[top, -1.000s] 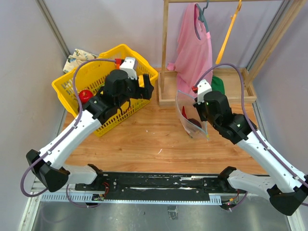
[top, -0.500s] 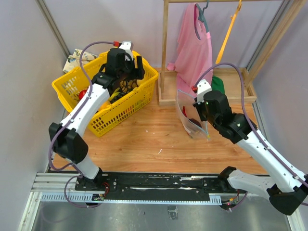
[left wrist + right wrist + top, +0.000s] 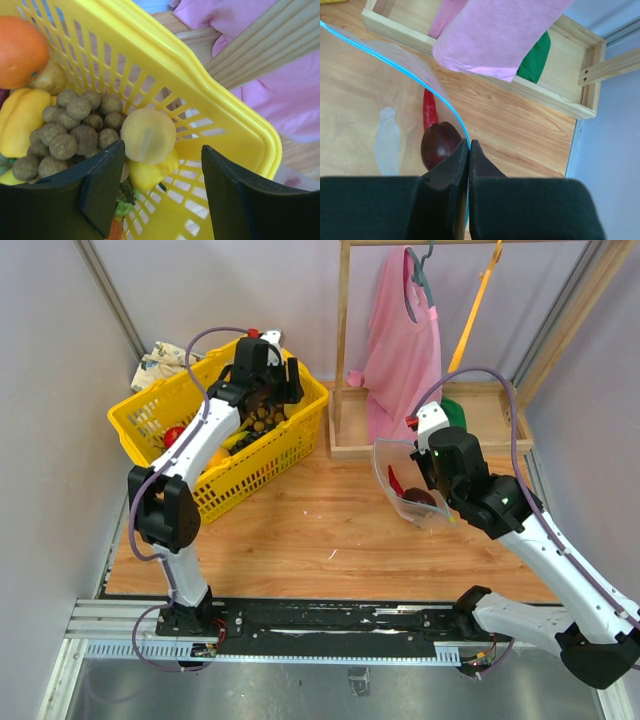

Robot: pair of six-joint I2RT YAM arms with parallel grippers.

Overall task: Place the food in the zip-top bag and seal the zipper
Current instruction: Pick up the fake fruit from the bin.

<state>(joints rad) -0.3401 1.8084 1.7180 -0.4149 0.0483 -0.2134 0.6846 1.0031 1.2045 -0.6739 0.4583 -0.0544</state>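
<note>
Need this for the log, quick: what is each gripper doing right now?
Left gripper: open over a pale yellow round toy fruit in the yellow plastic basket.
Right gripper: shut on the edge of the clear crinkly zip-top bag.

Left arm stretched far forward, elbow raised, left gripper (image 3: 162, 150) tipped down, jaws apart. Right arm bent, forearm angled forward-left, right gripper (image 3: 469, 145) fingers pressed together, pinching the zip-top bag (image 3: 390, 125) edge.
</note>
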